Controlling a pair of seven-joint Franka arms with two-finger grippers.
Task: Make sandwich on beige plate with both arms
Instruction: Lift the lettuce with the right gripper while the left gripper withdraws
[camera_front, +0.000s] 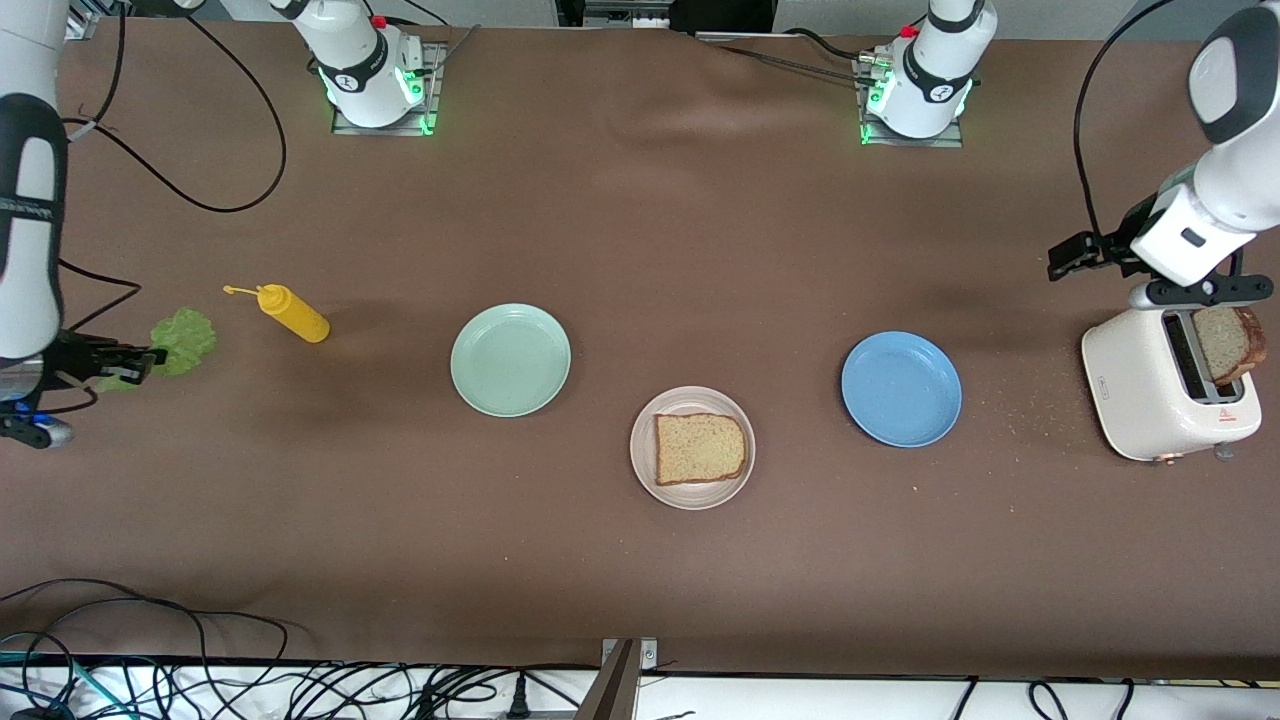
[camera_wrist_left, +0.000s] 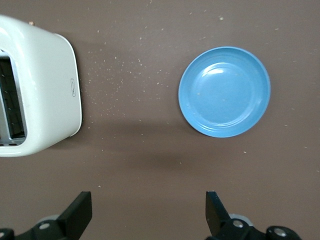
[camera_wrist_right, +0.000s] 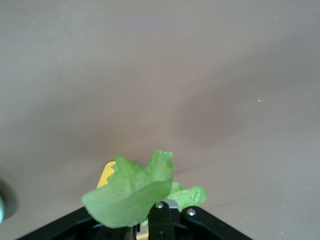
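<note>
One slice of brown bread (camera_front: 700, 447) lies flat on the beige plate (camera_front: 692, 398), at the middle of the table near the front camera. A second slice (camera_front: 1230, 345) stands in a slot of the white toaster (camera_front: 1160, 400) at the left arm's end. My left gripper (camera_front: 1197, 292) hangs near the toaster, open and empty; in the left wrist view (camera_wrist_left: 148, 212) only bare cloth shows between its fingers. My right gripper (camera_front: 140, 362) is shut on the green lettuce leaf (camera_front: 185, 340) at the right arm's end. The leaf (camera_wrist_right: 132, 192) hides the fingertips in the right wrist view.
A yellow squeeze bottle (camera_front: 292, 312) lies beside the lettuce. A mint-green plate (camera_front: 510, 360) and a blue plate (camera_front: 900, 388) sit on either side of the beige plate. The blue plate (camera_wrist_left: 225, 91) and the toaster (camera_wrist_left: 40, 90) show in the left wrist view. Crumbs lie by the toaster.
</note>
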